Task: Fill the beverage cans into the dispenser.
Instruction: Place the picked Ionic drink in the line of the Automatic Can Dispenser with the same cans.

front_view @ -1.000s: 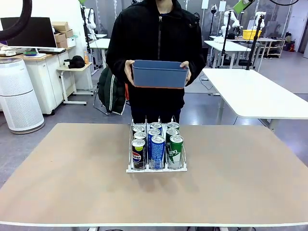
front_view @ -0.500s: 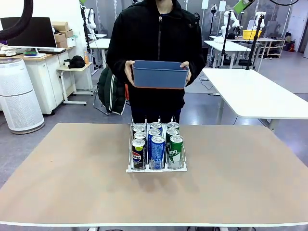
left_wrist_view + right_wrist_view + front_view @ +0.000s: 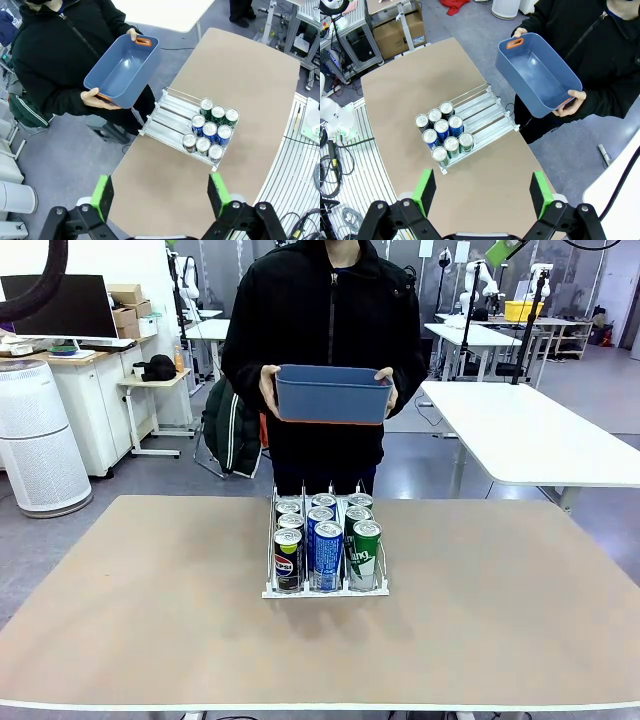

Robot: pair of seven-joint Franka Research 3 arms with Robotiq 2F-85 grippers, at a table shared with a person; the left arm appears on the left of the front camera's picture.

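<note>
Because nine slim aluminium beverage cans [image 3: 325,540] already stand three to a lane at the robot-side end of the low white wire-divided dispenser [image 3: 167,117], the person holds the blue rectangular plastic tub [image 3: 332,393] empty against the chest, likely done supplying. The left gripper [image 3: 161,196] and right gripper [image 3: 482,190] hang high, fingers spread wide, holding nothing. Nothing has shifted since a second ago.
</note>
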